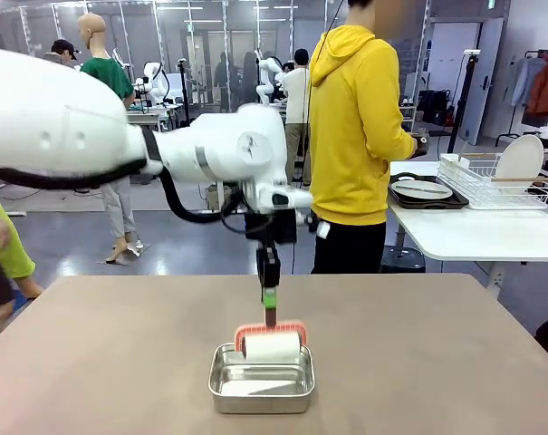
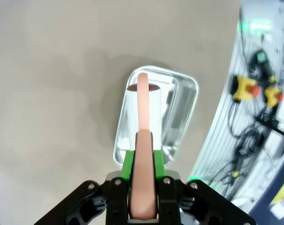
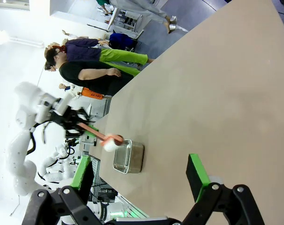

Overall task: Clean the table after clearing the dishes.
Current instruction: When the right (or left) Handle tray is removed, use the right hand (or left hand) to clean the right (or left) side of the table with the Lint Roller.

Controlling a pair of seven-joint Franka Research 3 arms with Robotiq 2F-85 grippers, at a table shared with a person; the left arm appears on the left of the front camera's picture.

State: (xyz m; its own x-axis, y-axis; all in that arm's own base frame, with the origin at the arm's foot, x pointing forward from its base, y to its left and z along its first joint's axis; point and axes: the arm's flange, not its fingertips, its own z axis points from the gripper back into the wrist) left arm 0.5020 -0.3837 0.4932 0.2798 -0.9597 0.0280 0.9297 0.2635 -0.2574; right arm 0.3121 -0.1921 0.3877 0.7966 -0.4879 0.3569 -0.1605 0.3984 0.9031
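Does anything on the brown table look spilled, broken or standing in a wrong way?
Nothing stands out. The small rectangular steel pan sits flat on the taupe-brown table, no spill around it. The white roller with the red frame hangs straight over the pan, its handle clamped in the left gripper.

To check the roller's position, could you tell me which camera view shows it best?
The front view: the roller shows side-on, white drum at the far end of the steel pan, handle gripped in the left hand. The left wrist view looks straight down its handle, foreshortening it; the right wrist view shows it small and blurred.
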